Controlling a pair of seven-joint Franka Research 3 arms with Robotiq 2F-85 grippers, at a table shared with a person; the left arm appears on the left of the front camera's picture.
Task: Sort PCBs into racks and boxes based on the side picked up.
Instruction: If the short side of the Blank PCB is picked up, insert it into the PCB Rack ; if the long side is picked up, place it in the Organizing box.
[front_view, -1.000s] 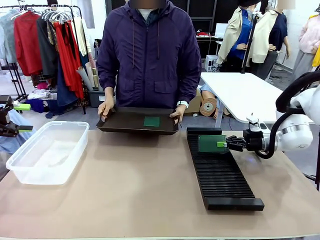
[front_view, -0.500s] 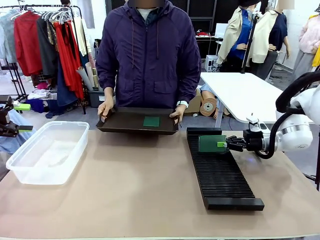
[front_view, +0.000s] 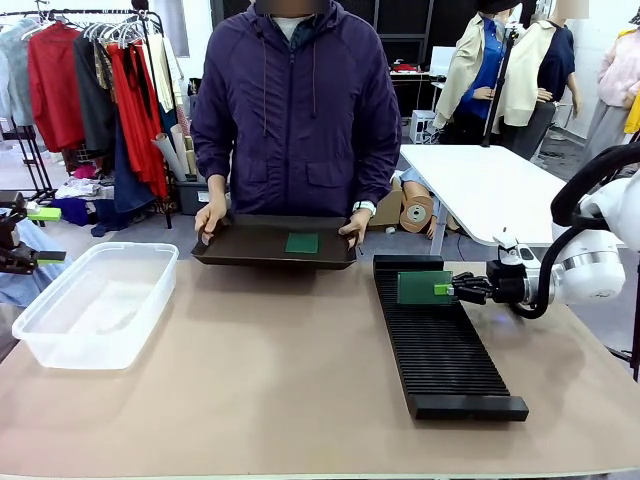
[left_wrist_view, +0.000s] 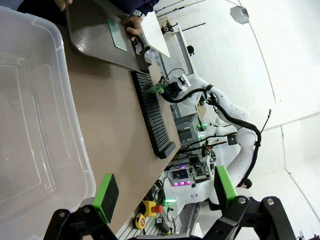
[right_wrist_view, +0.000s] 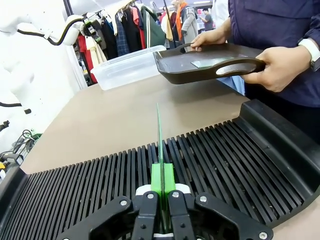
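I see right gripper clamped on thin green rectangular board, upright at long black slotted rack; left gripper wide apart, empty.

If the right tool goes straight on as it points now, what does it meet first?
Beyond the PCB it grips, the right tool points along the rack slots; the way looks free over the table, with the clear tub beyond, depth unclear.

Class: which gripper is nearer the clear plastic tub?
Left. The left gripper hangs open beside the clear plastic tub; the right gripper grips a PCB at the black rack, across the table.
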